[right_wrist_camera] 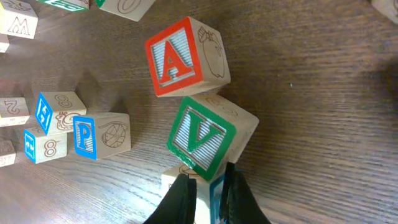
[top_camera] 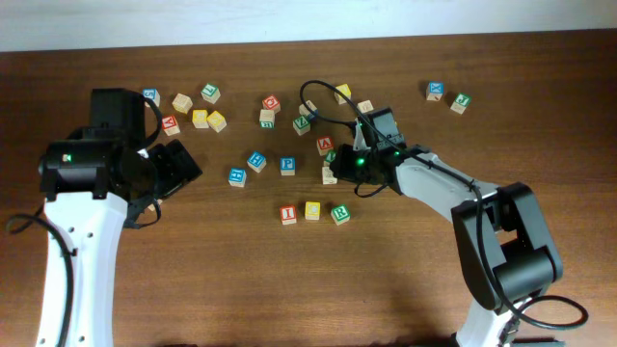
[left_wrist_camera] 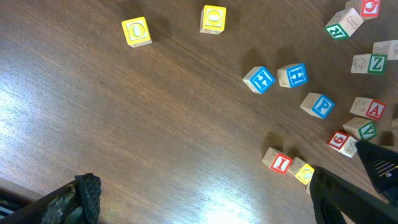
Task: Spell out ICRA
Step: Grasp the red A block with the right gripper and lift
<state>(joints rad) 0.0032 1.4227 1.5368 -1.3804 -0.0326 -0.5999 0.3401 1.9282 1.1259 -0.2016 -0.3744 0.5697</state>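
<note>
I cube (top_camera: 288, 214), C cube (top_camera: 312, 210) and R cube (top_camera: 339, 214) are lined up mid-worktop. A cube (right_wrist_camera: 177, 59) is touched by the V cube (right_wrist_camera: 199, 140), which stands before the right gripper (right_wrist_camera: 208, 186). Its grip is empty. The left gripper (left_wrist_camera: 211, 205) is held spread.

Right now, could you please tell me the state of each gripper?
Left gripper: open, empty.
Right gripper: fingers nearly together over a cube; empty.

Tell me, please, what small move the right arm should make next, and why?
Probably ease the right gripper past the green V cube onto the red A cube: the I cube, C cube and R cube already sit in a row, and A lies beyond V.
</note>
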